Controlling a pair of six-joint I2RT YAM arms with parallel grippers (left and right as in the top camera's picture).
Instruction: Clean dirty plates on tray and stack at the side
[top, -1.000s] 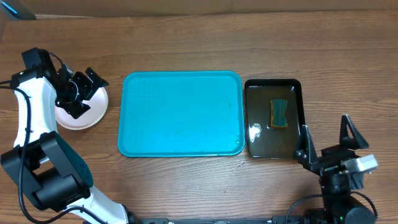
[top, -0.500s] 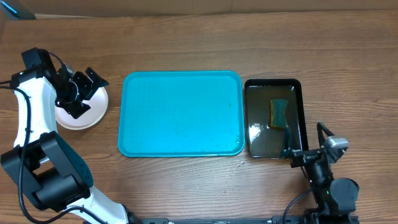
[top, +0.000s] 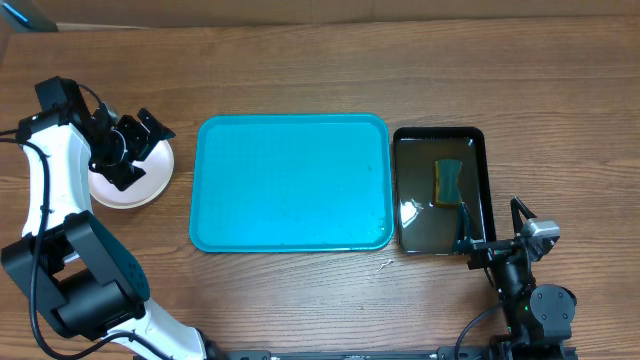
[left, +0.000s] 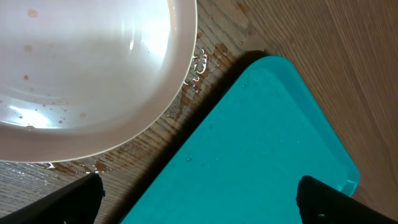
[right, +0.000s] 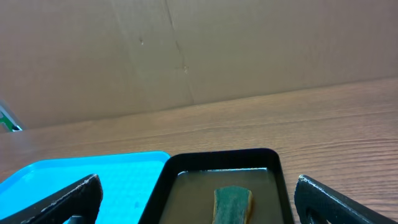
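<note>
- Overhead view: you will find the plates (top: 140, 185) on the desk (top: 300, 60) close to its left edge, apart from the tray (top: 290, 182). The top plate is white. How many lie beneath cannot be told.
- Left end effector (top: 135, 150): it hangs directly above the plates with its jaws spread wide, gripping nothing.
- Left wrist view: the top plate (left: 93, 74) carries small brown-red specks and a wet sheen. Water droplets (left: 198, 65) sit on the desk between the plate's rim and the tray's corner (left: 261, 137). Plate and tray do not touch.
- Tray: it lies flat in the middle of the desk, its long sides parallel to the front edge.
- Black tray (top: 478, 150): it sits just beside the tray, toward the right edge. It holds liquid (top: 420, 215) and a green-and-yellow sponge (top: 448, 182).
- Right end effector (top: 490, 222): it is at the black tray's front right corner, jaws fully apart, holding nothing.
- Right wrist view: the sponge (right: 233, 202) lies in the black tray (right: 217, 155).
</note>
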